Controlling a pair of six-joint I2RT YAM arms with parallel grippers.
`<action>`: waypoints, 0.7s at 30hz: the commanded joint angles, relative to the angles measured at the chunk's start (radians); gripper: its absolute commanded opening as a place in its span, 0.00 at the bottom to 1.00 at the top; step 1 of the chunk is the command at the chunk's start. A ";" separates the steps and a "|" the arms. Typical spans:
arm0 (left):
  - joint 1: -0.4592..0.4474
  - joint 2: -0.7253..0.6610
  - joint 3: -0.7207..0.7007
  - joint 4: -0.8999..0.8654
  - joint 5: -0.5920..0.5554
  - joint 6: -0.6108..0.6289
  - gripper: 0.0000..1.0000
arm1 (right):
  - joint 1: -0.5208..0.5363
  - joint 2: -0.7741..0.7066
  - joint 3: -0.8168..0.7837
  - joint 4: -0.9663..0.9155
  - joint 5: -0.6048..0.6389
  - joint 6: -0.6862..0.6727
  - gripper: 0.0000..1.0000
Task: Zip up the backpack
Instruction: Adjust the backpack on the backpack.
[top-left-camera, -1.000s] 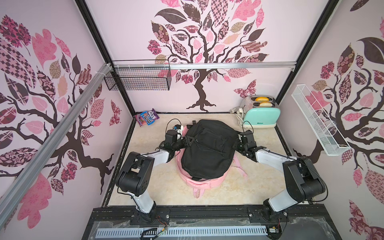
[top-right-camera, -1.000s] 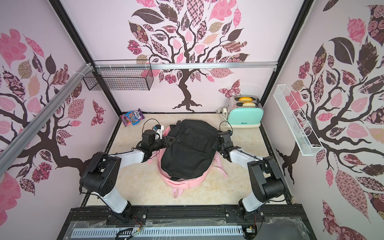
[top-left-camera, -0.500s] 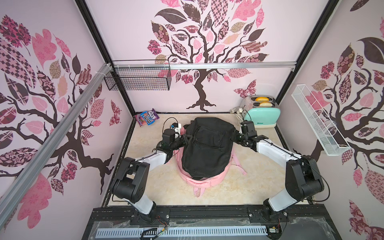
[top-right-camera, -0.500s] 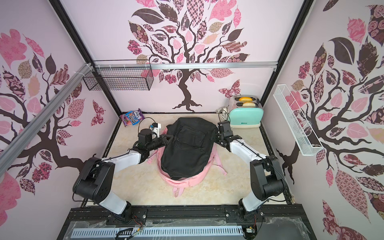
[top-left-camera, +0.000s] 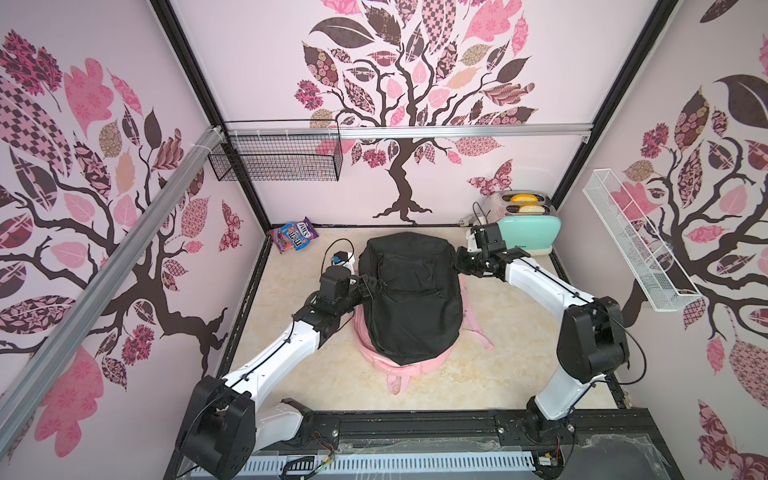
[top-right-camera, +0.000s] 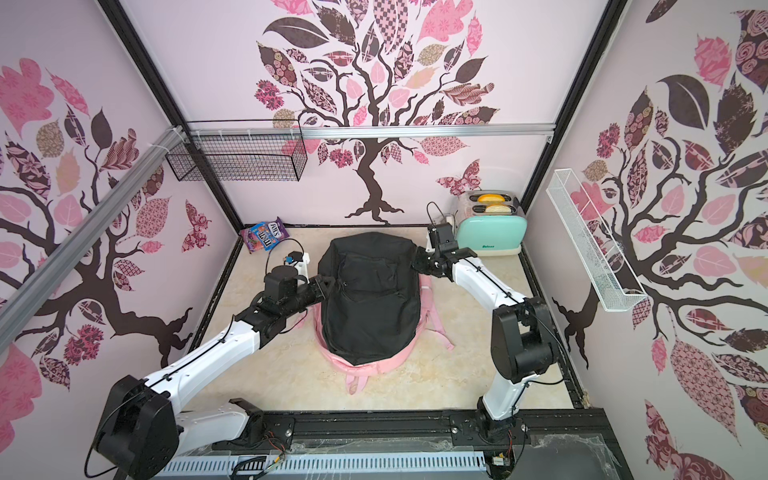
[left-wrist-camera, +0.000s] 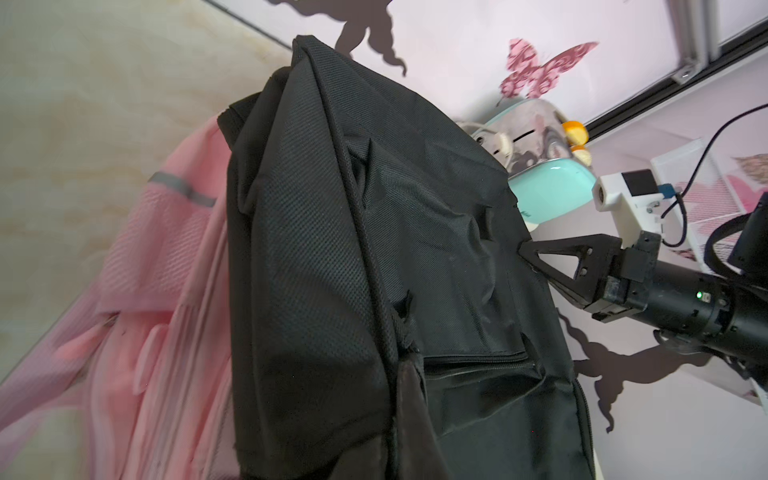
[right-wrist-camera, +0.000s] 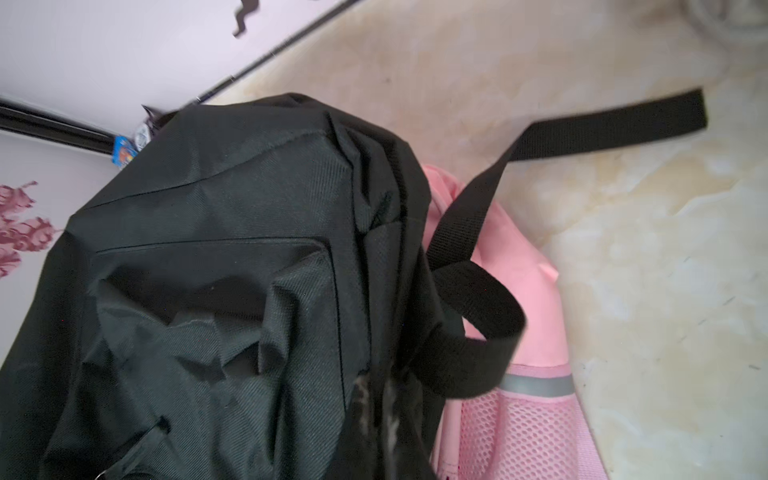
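Observation:
The pink backpack (top-left-camera: 401, 368) (top-right-camera: 360, 368) lies flat on the table, and a black backpack (top-left-camera: 411, 299) (top-right-camera: 370, 299) covers most of it. Only its near rim, straps and side mesh (right-wrist-camera: 528, 424) show. My left gripper (top-left-camera: 371, 287) (top-right-camera: 328, 285) is shut on the black backpack's left side seam (left-wrist-camera: 390, 332). On the opposite side, my right gripper (top-left-camera: 458, 261) (top-right-camera: 415, 261) is shut on the right edge, and it shows in the left wrist view (left-wrist-camera: 524, 250). The black backpack's far end hangs stretched between the two grippers. The pink backpack's zipper is hidden.
A mint toaster (top-left-camera: 528, 235) stands at the back right, close behind my right wrist. A candy bag (top-left-camera: 296, 237) lies at the back left corner. A black wire basket (top-left-camera: 276, 156) hangs on the back wall and a white wire rack (top-left-camera: 636, 237) on the right wall.
Both grippers have closed on the black backpack's sides. Both grippers have risen, pulling the black backpack's far end up off the pink one.

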 joint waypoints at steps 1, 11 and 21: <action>-0.013 -0.007 -0.054 -0.071 -0.035 -0.015 0.05 | 0.007 0.042 0.020 -0.017 -0.007 -0.014 0.00; -0.002 -0.051 -0.158 -0.066 -0.072 -0.045 0.72 | 0.006 0.019 0.041 -0.093 0.094 -0.013 0.50; 0.093 -0.106 -0.203 0.028 0.059 -0.047 0.88 | 0.012 -0.229 -0.006 -0.169 0.165 -0.025 0.75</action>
